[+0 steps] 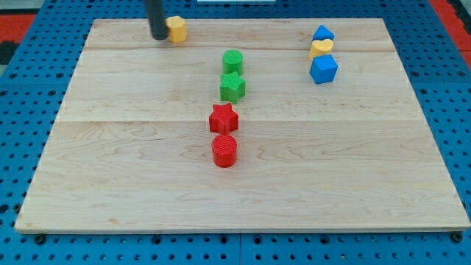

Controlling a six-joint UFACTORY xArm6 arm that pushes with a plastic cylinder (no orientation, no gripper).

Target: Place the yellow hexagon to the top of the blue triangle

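My tip (159, 36) touching left side of yellow hexagon block (176, 29) near wooden board (110, 184) top edge; rod's upper part cut off. Blue triangle block (322, 33) well apart, upper right, partly hidden behind small yellow block (321, 48), shape unclear.

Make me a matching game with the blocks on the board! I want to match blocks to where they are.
Blocks:
1. yellow hexagon
2. red cylinder
3. blue cube
4. green star

Places:
A. nearest the view's bottom, below the red star
B. at the view's right, just below the yellow heart
C. at the view's top left, right beside my tip
D. in the middle, just below the green cylinder

Pairs: 1-C, 2-A, 3-B, 4-D
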